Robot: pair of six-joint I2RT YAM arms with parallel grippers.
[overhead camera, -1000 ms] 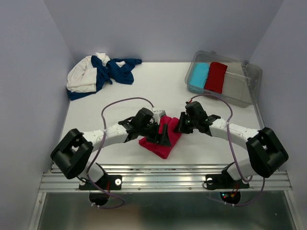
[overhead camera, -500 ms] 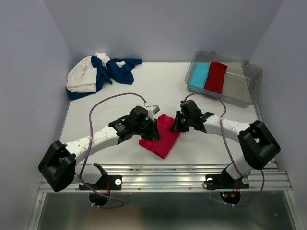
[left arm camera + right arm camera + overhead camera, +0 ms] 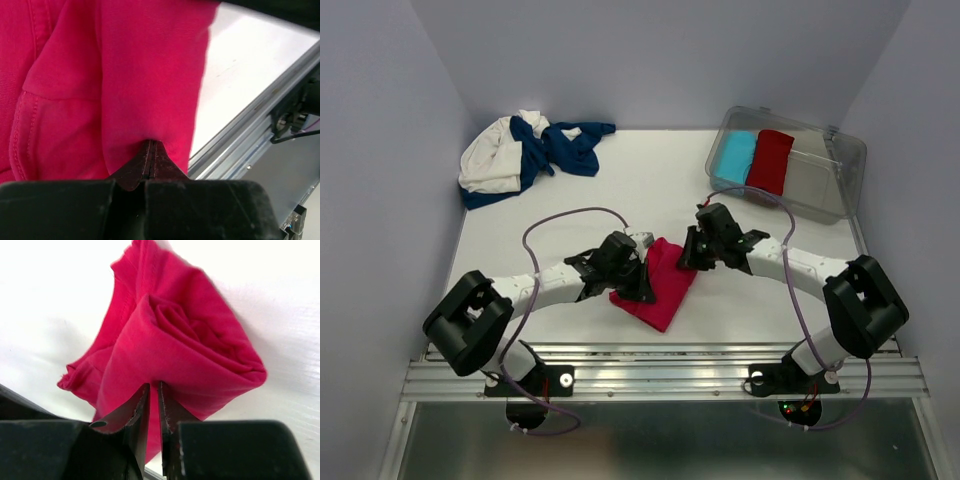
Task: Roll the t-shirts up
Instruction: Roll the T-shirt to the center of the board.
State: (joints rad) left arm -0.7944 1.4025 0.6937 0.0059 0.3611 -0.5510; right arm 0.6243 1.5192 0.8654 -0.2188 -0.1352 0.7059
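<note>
while both grippers pinch it, pink-red t-shirt (image 3: 660, 297): partly rolled, mid-table, toward the near edge.
left gripper (image 3: 151, 150): jaws pressed together on a fold at the shirt's left side.
right gripper (image 3: 154, 392): narrow, nipping the roll's outer layer at the far-right corner.
edges: near corner close to the metal rail (image 3: 660, 375).
open room: bare table (image 3: 650, 185) beyond; navy and cream tees (image 3: 525, 152) far left, clear bin (image 3: 845, 165) far right.

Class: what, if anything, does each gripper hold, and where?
Both hold the pink-red t-shirt: left gripper pinches a fold at its edge, right gripper the rolled end's outer layer.
</note>
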